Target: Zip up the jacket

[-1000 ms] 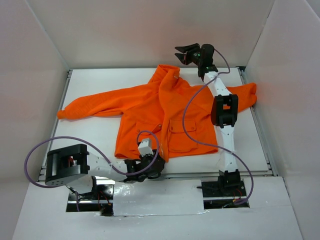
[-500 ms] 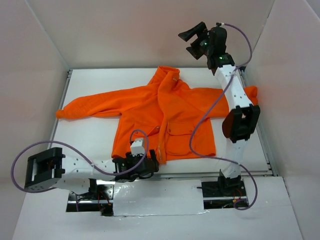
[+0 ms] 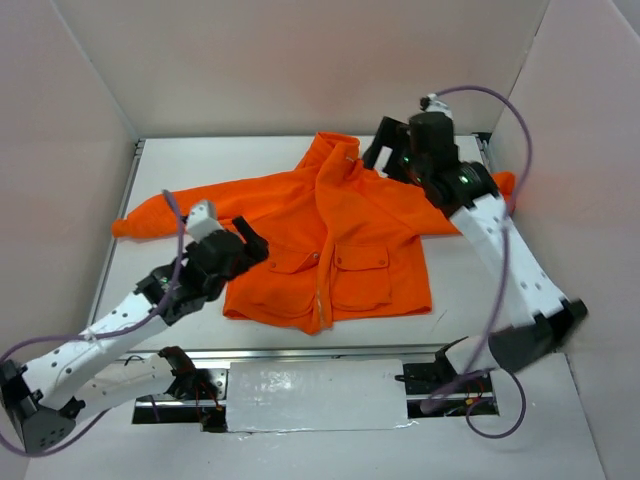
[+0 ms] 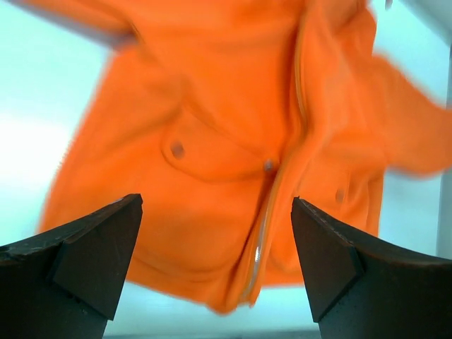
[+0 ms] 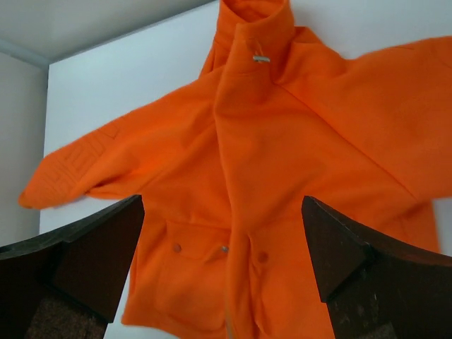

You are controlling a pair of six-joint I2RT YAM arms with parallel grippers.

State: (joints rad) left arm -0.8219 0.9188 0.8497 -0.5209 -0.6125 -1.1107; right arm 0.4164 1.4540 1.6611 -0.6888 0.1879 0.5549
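The orange jacket (image 3: pixel 350 225) lies flat on the white table, collar at the far side and hem near me. Its pale zipper (image 4: pixel 267 212) runs down the middle between two flapped pockets, and a small pull (image 5: pixel 261 59) shows at the collar. My left gripper (image 3: pixel 240 245) hovers open over the jacket's left edge beside the left pocket, touching nothing. In the left wrist view the left gripper (image 4: pixel 215 201) frames the hem and lower zipper. My right gripper (image 3: pixel 392 152) hangs open above the right shoulder near the collar. In its wrist view the right gripper (image 5: pixel 222 199) holds nothing.
White walls (image 3: pixel 90 120) close in the table on the left, back and right. A metal rail (image 3: pixel 120 215) runs along the table's left edge. Purple cables (image 3: pixel 500 290) loop off both arms. The left sleeve (image 3: pixel 170 210) stretches toward the left rail.
Both grippers have opened. My left gripper left the hem at the near edge and moved up and to the left. My right gripper swung from beyond the collar back over the right shoulder.
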